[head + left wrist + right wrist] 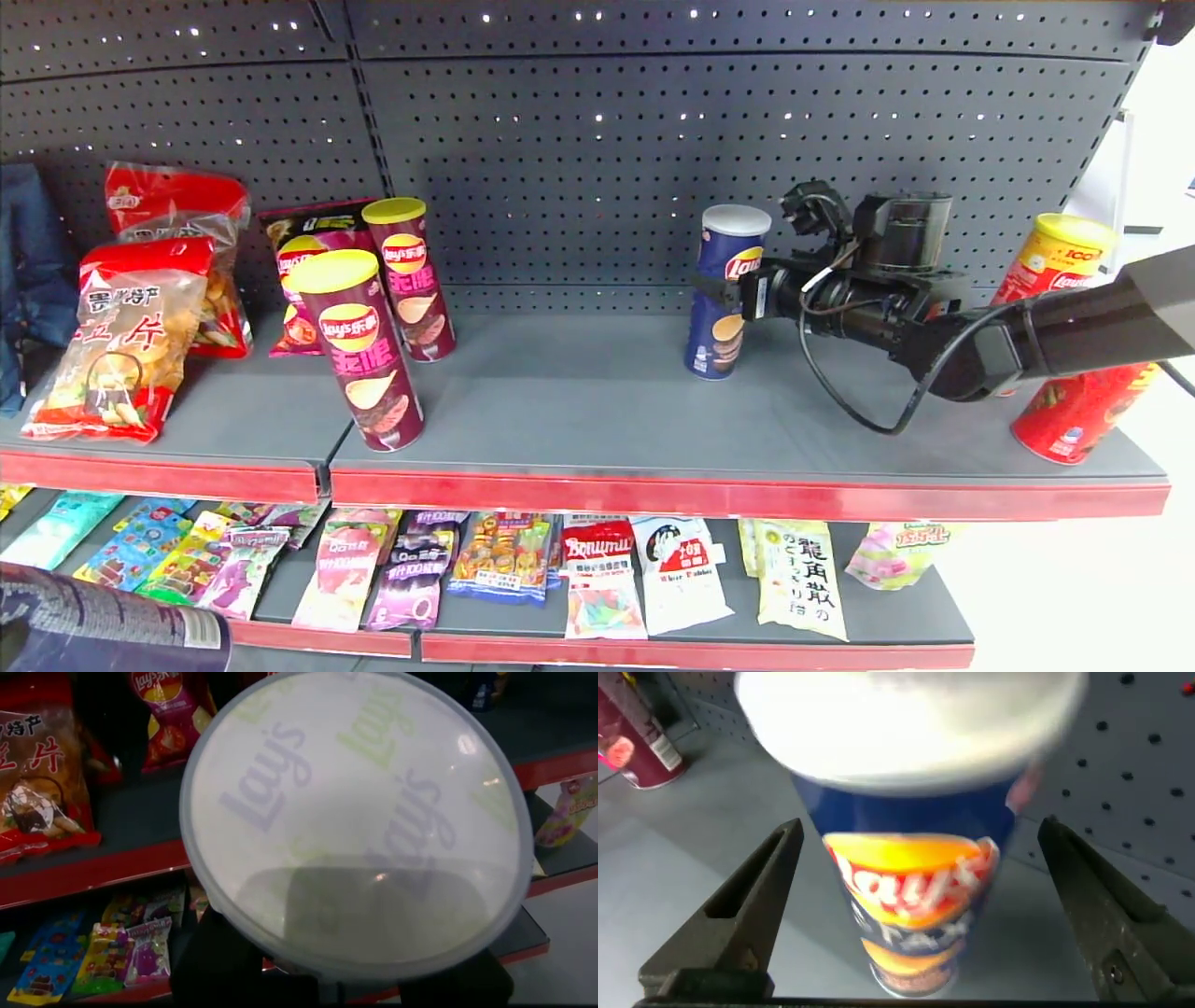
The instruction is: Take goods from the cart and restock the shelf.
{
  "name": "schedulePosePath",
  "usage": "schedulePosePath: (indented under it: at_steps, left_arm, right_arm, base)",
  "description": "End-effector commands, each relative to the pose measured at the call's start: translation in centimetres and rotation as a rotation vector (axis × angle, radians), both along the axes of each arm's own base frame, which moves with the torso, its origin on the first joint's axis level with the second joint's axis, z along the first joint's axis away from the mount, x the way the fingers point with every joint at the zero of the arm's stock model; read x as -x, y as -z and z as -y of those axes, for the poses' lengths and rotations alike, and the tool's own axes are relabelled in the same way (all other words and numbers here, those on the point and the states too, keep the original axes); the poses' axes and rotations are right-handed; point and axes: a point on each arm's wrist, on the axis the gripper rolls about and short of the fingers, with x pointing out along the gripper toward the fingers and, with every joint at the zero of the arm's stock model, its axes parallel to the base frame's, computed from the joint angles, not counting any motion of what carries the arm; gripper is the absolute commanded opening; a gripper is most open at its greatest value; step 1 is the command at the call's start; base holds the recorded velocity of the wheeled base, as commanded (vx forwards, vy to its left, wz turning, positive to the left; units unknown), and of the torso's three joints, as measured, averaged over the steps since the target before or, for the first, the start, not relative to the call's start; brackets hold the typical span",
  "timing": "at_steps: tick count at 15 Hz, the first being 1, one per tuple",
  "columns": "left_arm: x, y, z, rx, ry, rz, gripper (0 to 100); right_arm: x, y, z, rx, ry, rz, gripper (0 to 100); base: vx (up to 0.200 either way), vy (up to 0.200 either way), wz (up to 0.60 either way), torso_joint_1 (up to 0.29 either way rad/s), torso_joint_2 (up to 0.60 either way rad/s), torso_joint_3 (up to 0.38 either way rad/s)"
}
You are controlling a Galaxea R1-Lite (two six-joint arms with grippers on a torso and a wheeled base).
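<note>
My left gripper [341, 975], at 7 o'clock, grasps a dark can [93, 630]. The blue can [724, 294] stands upright on the shelf [579, 392] at 2 o'clock. My right gripper [917, 826] has its fingers released either side of it, not touching.

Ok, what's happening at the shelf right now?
The right claw is open around the blue can, which stands upright on the upper shelf, and it is not touching the can. The left claw holds a second can low in front of the shelves, lid toward its camera.
</note>
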Motion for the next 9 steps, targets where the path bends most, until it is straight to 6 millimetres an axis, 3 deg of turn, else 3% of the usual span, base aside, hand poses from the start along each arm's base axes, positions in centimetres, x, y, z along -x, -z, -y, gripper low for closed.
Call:
schedulePosePath:
  at_steps: [1,9]
  left_arm:
    - [0.0,0.0,0.0,0.0,0.0,-0.002,0]
    - [-0.1,0.3,0.0,-0.002,-0.006,-0.009,0]
  right_arm:
    - [-0.4,-0.1,-0.3,-0.003,-0.005,0.01,100]
    - [-1.7,0.6,-1.3,-0.003,-0.013,0.018,100]
  base:
    - [0.0,0.0,0.0,0.0,0.0,0.0]
    - [0.0,0.0,0.0,0.0,0.0,0.0]
